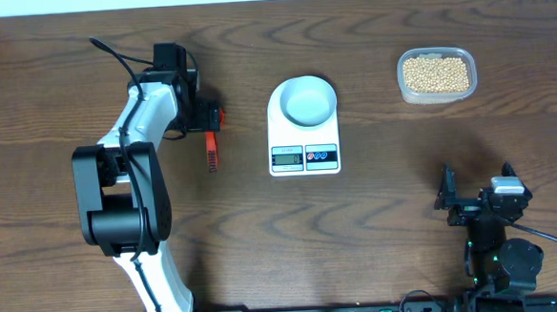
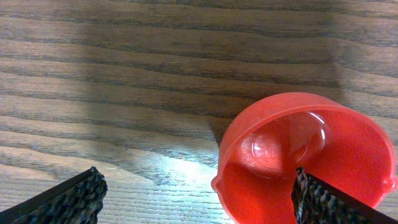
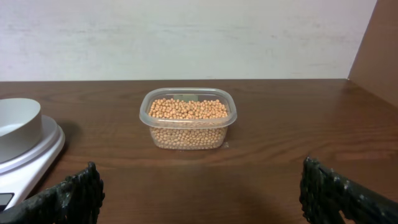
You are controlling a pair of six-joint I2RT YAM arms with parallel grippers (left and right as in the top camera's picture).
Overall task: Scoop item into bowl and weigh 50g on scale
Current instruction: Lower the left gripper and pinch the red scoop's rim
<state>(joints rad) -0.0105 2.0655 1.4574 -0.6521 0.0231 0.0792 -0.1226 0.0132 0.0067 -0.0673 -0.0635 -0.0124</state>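
Scale [image 1: 279,137]: flat, white, with a grey display and blue and red buttons on its front edge, lying mid-table [image 1: 377,218]. Bowl [image 1: 309,102]: small, round, white, pale bluish inside, upright and empty on the scale's far half. Beans [image 1: 436,72]: small, round, tan-yellow, filling a clear tub [image 1: 437,99] well apart to the right.
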